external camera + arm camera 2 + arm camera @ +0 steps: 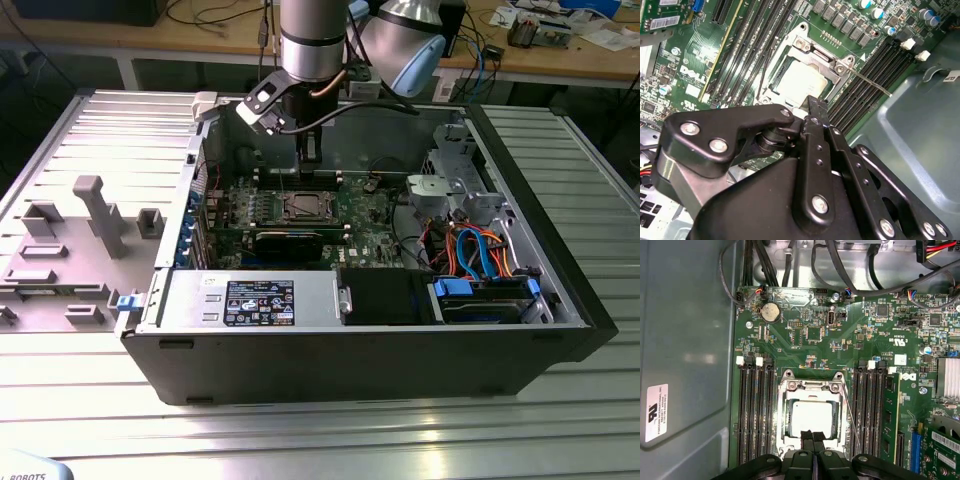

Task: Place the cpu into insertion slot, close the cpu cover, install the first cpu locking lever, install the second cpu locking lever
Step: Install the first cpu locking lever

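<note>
With the gripper [812, 436] pinched together and empty, at twelve o'clock of the insertion slot [304, 207] in the exterior view, probably best to press squarely on the cpu cover [836, 415] over the seated cpu [812, 417], avoiding the loose lever [851, 417].

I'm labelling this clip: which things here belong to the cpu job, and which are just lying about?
Job: cpu, insertion slot, cpu cover, locking lever, gripper.
Just there: memory slots, coin battery, expansion card, drive cables.
</note>
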Robot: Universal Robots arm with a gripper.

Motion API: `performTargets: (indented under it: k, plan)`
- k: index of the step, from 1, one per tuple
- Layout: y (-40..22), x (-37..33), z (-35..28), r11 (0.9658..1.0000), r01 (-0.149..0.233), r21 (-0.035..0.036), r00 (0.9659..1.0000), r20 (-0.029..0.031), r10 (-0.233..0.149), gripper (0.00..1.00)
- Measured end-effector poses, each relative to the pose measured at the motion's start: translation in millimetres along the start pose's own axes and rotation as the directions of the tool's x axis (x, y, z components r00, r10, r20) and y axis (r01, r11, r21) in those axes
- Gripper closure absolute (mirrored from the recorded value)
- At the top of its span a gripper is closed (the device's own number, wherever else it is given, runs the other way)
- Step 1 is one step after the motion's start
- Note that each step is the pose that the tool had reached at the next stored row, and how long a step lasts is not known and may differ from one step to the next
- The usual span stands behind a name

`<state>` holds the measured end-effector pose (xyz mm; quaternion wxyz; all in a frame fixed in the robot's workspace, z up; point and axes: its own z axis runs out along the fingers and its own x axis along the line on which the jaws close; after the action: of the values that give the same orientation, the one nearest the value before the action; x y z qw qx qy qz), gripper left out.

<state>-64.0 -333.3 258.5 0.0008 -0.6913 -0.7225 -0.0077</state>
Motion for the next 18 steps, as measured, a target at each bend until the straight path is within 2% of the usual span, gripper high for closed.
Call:
performTargets:
  k: [6,8,9,10,11,13,16,17,18]
  plan:
    - [0.0,0.0,-0.1,0.9999,0.012,0.0002,0.9999,0.0,-0.012,0.89]
    - [0.0,0.0,-0.1,0.9983,0.059,0.0008,0.9983,-0.0004,-0.059,0.89]
    - [0.0,0.0,-0.1,0.9946,0.104,0.0012,0.9946,-0.0011,-0.104,0.89]
    - [0.0,0.0,0.0,0.9911,0.133,0.0015,0.9911,-0.0013,-0.133,0.89]
    - [0.0,0.0,0.0,0.986,0.167,0.0019,0.986,-0.0017,-0.167,0.89]
    - [0.0,0.0,0.0,0.9797,0.2,0.0022,0.9797,-0.0021,-0.2,0.89]
    - [0.0,0.0,0.0,0.963,0.27,0.0028,0.963,-0.003,-0.27,0.89]
    - [0.0,0.0,0.0,0.9548,0.297,0.0031,0.9548,-0.0034,-0.297,0.89]
    - [0.0,0.0,0.0,0.9491,0.315,0.0032,0.9491,-0.0036,-0.315,0.89]
